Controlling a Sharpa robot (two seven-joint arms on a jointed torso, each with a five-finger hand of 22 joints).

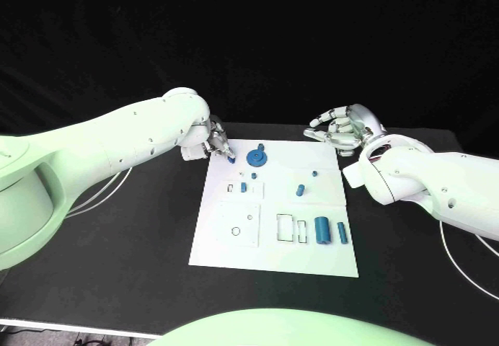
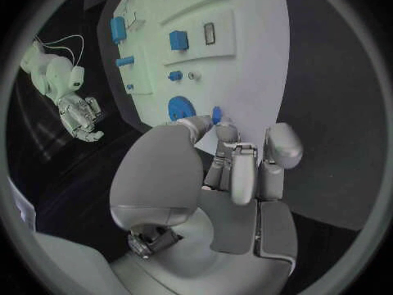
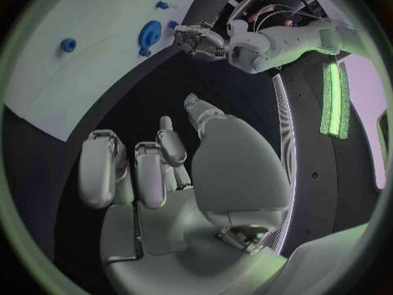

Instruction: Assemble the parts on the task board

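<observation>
Head view: the white board lies at the centre of the black table. The left hand sits at the board's 11 o'clock corner, fingertips pinching a small blue peg just over the board. A blue disc lies at 12 o'clock, touching the board. Two blue cylinders lie side by side at 4 o'clock. The right hand hovers beyond the 1 o'clock corner, fingers curled in, holding nothing.

Left wrist view: the left hand has its fingers curled together, the thumb tip meeting the blue peg beside the blue disc.

Right wrist view: the right hand is empty, with its fingers curled in over the table.
</observation>
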